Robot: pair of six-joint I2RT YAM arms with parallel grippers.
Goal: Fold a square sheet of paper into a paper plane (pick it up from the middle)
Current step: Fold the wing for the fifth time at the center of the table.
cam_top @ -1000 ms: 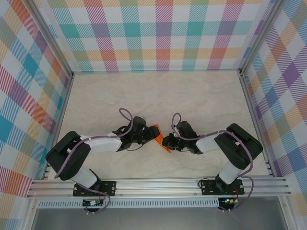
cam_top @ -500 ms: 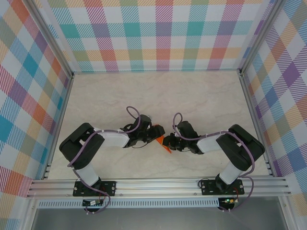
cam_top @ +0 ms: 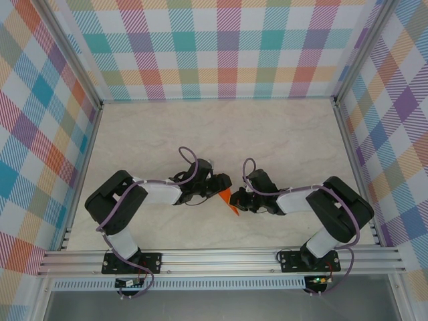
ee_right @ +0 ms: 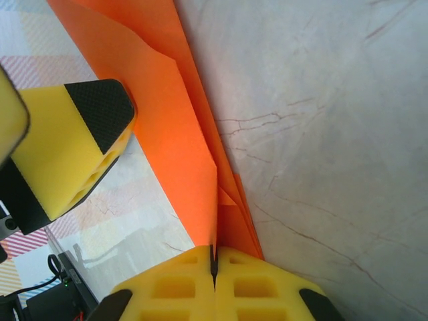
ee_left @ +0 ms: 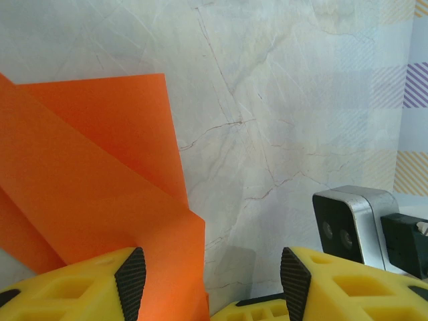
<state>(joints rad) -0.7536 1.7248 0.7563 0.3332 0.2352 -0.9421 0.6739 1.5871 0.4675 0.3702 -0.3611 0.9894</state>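
Top view: both arms reach inward and meet over the near half of the bench (cam_top: 281, 134). The left tool (cam_top: 223, 186) and right tool (cam_top: 239, 199) flank a folded orange sheet (cam_top: 228, 198), of which a small pointed sliver shows between them. Left wrist view: the left tool (ee_left: 212, 274) stands roughly half open and grips nothing. The sheet (ee_left: 100, 160) lies layered on the marbled surface with diagonal creases, its lower corner reaching in between the jaws beside the left pad. Right wrist view: the right tool (ee_right: 214, 262) is pinched tight on the narrow end of the sheet (ee_right: 177, 147), and a flap stands up along a long crease. One finger (ee_right: 73, 144) of the left tool hangs just beside that flap. Judgement: mid-fold, likely a wing crease, with the plane not yet finished. The next move probably calls for the left tool to take or press down the loose flap while the right tool anchors the end. The paper is thin, so it may slip or buckle.
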